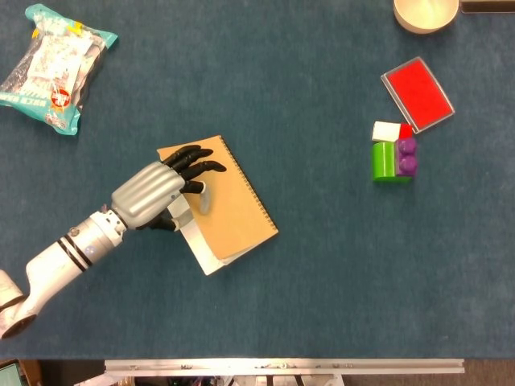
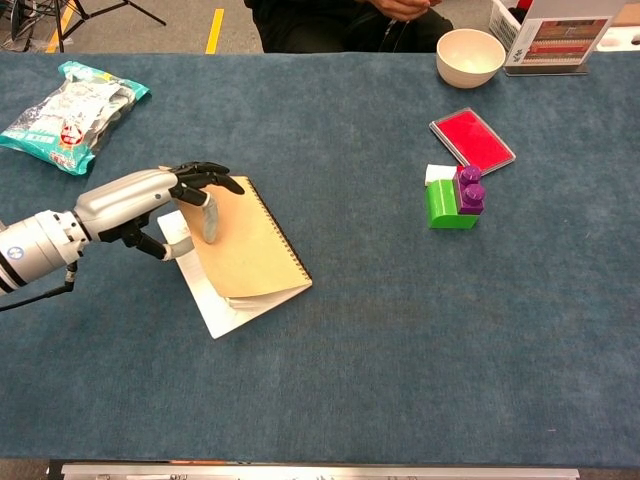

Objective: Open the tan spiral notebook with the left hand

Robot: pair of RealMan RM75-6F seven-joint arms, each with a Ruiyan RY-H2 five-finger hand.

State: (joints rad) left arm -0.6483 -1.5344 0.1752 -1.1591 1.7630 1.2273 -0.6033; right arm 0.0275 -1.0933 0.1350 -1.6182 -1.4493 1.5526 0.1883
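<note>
Blue felt worktop (image 1: 265,305): snack packet (image 1: 55,64) at the far-left corner; left hand (image 1: 153,195), fingers curled over the free edge of the tan spiral notebook (image 1: 229,211), holds its cover lifted left of centre; toy blocks (image 1: 393,153), red pad (image 1: 416,93) and bowl (image 1: 425,13) toward the far-right corner.

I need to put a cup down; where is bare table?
Bare cloth lies between the tan spiral notebook and the green block, and along the near edge. It is crowded by the red tray and bowl.
</note>
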